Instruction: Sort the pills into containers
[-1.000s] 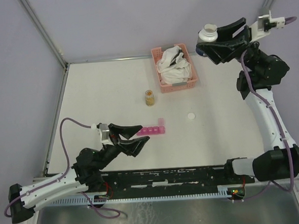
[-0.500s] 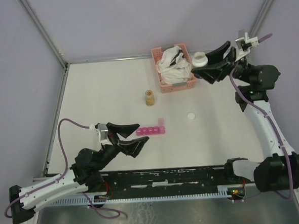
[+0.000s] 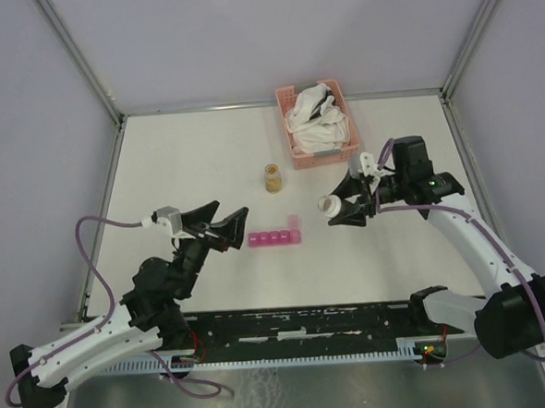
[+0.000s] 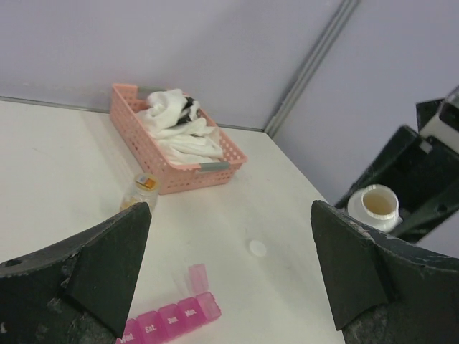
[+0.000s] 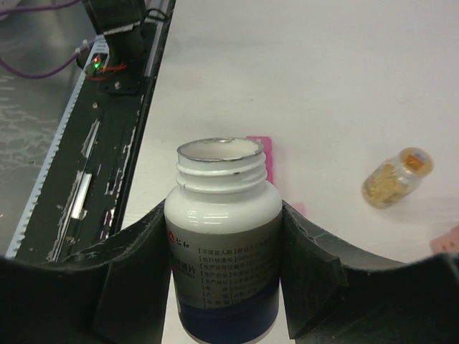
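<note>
The pill-box strip lies near the middle of the tabletop, a single row of magenta-pink compartments running left to right; the compartment at its right end has its lid standing up, while the others look shut; small white lettering shows on the lids in the left wrist view, too fine to read

The left pincer sits just left of the strip and apart from it, its jaws spread wide with nothing between them; through the gap the left wrist view shows bare tabletop and the strip below

The right pincer is right of the strip, closed partway around a white pill bottle; one finger presses each side of the bottle's body; the bottle has no cap on and its threaded neck is open; from above it is tipped over with the mouth pointing left toward the strip, near it but not touching; whether any pills are inside cannot be told

A small white cap lies flat on the tabletop between the strip and the bottle; farther back a small clear vial of yellowish pills with an orange top stands apart from everything; behind it, against the far edge, is a pink lattice basket holding crumpled white cloths
</note>
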